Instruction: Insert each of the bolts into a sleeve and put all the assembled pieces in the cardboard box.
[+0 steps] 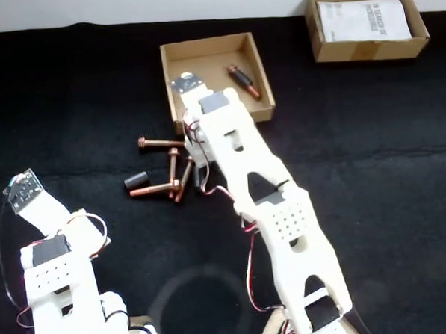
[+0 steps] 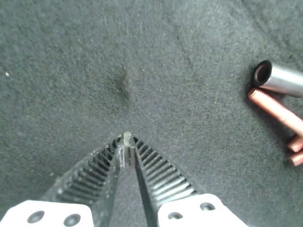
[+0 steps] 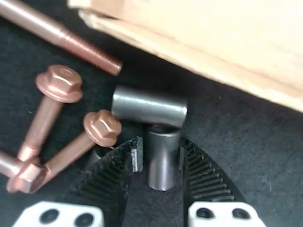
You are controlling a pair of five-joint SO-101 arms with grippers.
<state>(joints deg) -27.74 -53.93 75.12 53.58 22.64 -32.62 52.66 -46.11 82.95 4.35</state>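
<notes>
Right gripper (image 3: 160, 150) straddles a sleeve (image 3: 163, 168), jaws apart.
Stiff, smooth steel, likely slippery: take it mid-barrel. A second sleeve (image 3: 149, 109) lies across its end, bolts (image 3: 52, 101) beside, cardboard box (image 3: 203, 52) just beyond; left gripper (image 2: 127, 144) pinched together over bare cloth (image 2: 142, 56).
</notes>
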